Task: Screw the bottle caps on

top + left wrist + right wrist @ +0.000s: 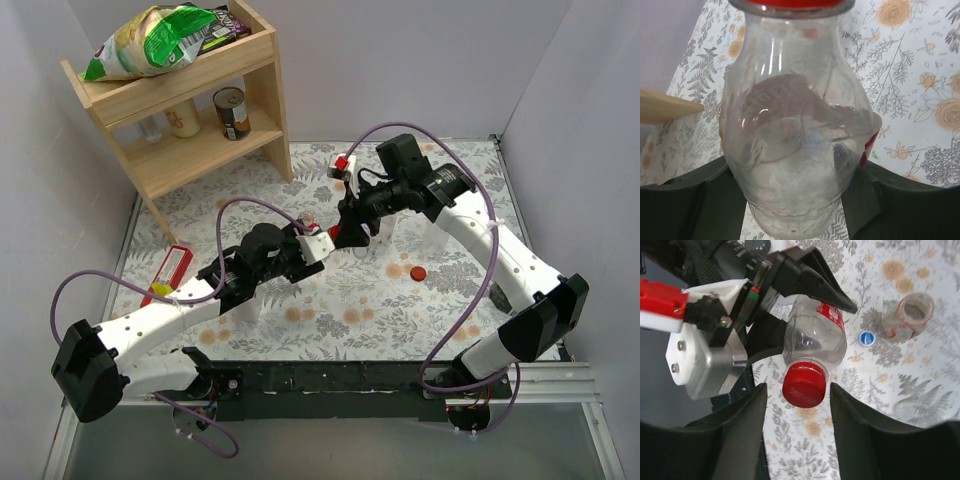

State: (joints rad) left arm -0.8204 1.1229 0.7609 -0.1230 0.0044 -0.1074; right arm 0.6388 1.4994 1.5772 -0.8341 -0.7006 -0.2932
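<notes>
You're looking at a clear bottle [815, 337] with a red cap [804, 385], a blue cap [867, 338], and a cloth [805, 450] of grey leaves and orange flowers

The desk [330, 320] has a grey floral-print top and is boxed in by plain white walls [420, 60] at 9, 12 and 3 o'clock. A pale wooden shelf unit [268, 100] stands at 10 o'clock, with a snack bag [150, 40] on top and a tin can [232, 112] on the shelf below. The light is soft and even.

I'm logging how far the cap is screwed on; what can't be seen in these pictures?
Top external: the bottle is mostly hidden between the two grippers.
Left wrist: the red cap is cut off by the top edge.
Right wrist: the cap faces the camera, hiding its threads.
</notes>
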